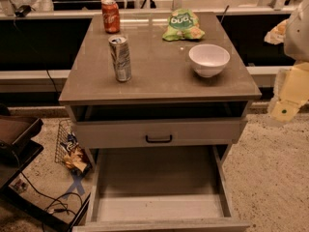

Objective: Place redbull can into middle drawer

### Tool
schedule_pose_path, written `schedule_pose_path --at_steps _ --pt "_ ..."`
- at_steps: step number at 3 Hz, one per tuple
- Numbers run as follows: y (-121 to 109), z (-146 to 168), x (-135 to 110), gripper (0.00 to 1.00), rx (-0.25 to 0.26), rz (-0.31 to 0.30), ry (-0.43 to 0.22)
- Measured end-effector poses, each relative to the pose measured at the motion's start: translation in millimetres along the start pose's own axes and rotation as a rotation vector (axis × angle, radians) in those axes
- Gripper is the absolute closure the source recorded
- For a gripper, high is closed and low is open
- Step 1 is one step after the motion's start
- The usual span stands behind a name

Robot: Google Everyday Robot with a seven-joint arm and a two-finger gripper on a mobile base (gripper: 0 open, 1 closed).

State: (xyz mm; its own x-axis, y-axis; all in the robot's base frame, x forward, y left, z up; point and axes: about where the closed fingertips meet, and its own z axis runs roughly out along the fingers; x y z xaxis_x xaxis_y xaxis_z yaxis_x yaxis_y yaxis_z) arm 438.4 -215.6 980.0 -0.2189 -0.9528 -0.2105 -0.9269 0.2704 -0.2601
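The redbull can [120, 58] stands upright on the left part of the brown cabinet top [159, 81]. It is slim and silver with a pull-tab top. The middle drawer [159, 211] is pulled out at the bottom of the view, and its flat grey floor is bare. My gripper [285, 108] is at the right edge of the view, beside the cabinet's right front corner. It is well to the right of the can and holds nothing that I can see.
A red-orange soda can [111, 16], a green chip bag [183, 24] and a white bowl [209, 59] also sit on the top. A closed drawer front with a black handle [158, 138] is above the open drawer. A wire basket of snacks [70, 149] and cables lie on the floor at left.
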Motion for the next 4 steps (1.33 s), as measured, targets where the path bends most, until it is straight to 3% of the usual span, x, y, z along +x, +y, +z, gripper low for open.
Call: schedule_pose_path --at_steps 1,2,3,4 --pt "0.0 0.0 0.0 0.00 0.000 0.000 0.000" --pt "-26.9 -1.7 -11.4 0.00 0.097 0.048 -0.122" --pt "-73.4 -4.6 -27.9 0.00 0.197 0.135 -0.337" --pt "-101.8 10.1 -64.1 0.00 0.275 0.214 -0.681"
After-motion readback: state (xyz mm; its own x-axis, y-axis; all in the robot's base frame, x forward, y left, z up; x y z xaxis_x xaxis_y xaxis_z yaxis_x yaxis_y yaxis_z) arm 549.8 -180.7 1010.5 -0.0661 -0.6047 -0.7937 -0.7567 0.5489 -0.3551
